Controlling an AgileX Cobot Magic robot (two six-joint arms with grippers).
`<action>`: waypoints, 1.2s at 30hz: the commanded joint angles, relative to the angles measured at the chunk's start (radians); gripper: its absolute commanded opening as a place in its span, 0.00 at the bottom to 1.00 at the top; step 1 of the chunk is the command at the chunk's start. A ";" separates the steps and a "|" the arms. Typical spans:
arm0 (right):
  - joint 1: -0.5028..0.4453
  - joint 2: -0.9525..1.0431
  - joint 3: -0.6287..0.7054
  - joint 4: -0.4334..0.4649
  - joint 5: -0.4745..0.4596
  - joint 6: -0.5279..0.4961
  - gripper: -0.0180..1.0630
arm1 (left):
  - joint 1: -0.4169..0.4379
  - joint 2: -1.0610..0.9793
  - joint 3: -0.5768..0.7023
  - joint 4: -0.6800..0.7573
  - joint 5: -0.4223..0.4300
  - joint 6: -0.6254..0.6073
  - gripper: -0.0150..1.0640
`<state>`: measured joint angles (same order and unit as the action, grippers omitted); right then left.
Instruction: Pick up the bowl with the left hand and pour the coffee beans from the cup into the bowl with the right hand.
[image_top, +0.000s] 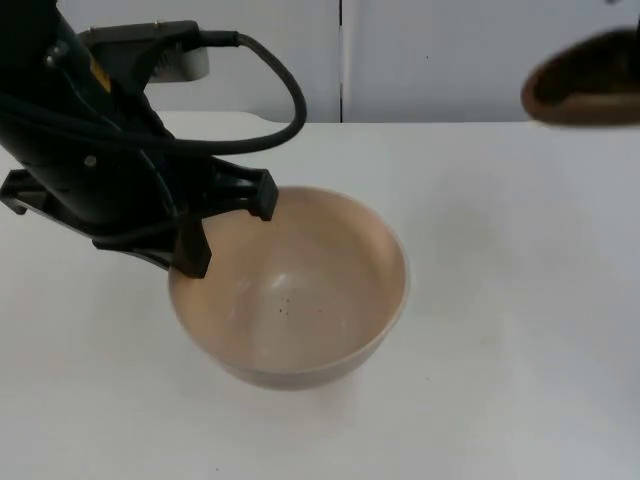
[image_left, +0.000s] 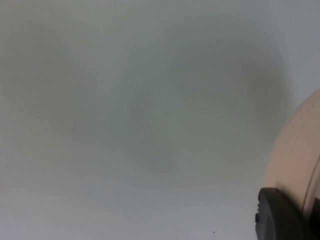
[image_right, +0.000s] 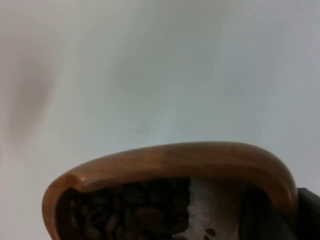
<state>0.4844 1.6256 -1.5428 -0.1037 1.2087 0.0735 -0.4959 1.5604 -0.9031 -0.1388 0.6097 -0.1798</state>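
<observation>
A tan bowl (image_top: 300, 300) is in the middle of the top view, with only a few dark specks inside. My left gripper (image_top: 228, 225) is shut on its left rim. In the left wrist view a black fingertip (image_left: 280, 217) presses on the bowl's outer wall (image_left: 295, 150), and a soft shadow lies on the table beneath. A brown wooden cup (image_top: 583, 80) hangs at the far right, well apart from the bowl. My right gripper (image_right: 282, 212) is shut on the cup's rim (image_right: 170, 160). Coffee beans (image_right: 130, 212) lie inside the tilted cup.
The white table (image_top: 520, 300) stretches around the bowl to the grey partition wall (image_top: 430, 60) at the back. My left arm (image_top: 80, 150) reaches over the table's left part.
</observation>
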 joint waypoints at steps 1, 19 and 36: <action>-0.004 -0.013 -0.039 0.004 0.012 -0.015 0.02 | -0.005 -0.004 0.002 -0.006 -0.014 -0.009 0.01; 0.065 0.009 -0.101 -0.002 0.012 0.024 0.02 | -0.005 -0.004 0.002 -0.010 -0.014 -0.009 0.01; 0.260 0.173 -0.101 -0.002 -0.038 0.079 0.02 | -0.005 -0.004 0.002 -0.010 -0.010 -0.009 0.01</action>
<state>0.7366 1.7981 -1.6401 -0.1037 1.1856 0.1486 -0.4959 1.5604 -0.9031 -0.1388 0.6097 -0.1798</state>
